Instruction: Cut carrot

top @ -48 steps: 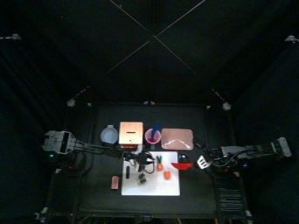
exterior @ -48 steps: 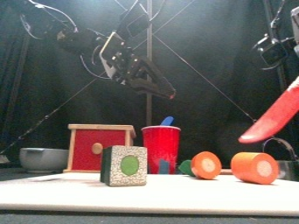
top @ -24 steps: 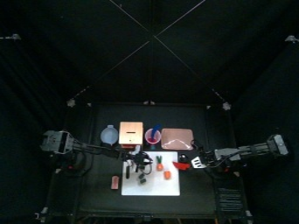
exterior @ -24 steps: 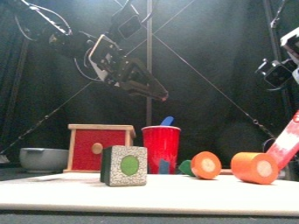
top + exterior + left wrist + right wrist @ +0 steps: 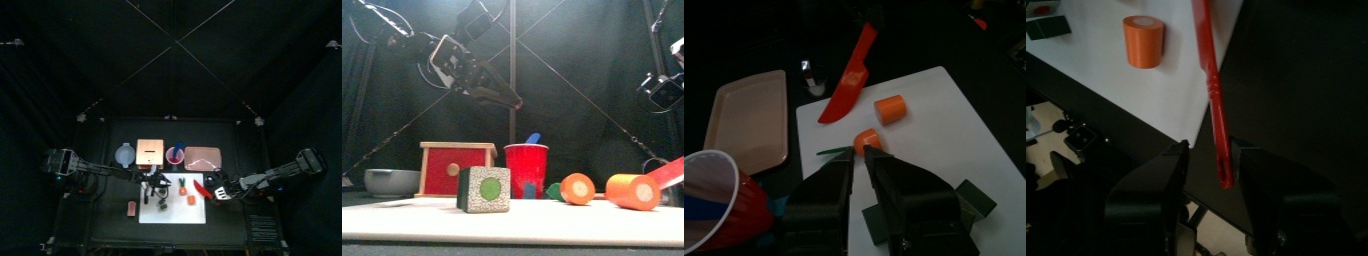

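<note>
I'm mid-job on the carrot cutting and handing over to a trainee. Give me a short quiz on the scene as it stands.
1. How many short orange carrot chunks lie on the white cutting board?
2. True or false: the left gripper grips a carrot chunk.
3. The long red plastic knife lies between the open jaws of which gripper? A) left gripper B) right gripper C) neither

Key: 1. Two. 2. False; it hangs open and empty above the board. 3. B.
</note>
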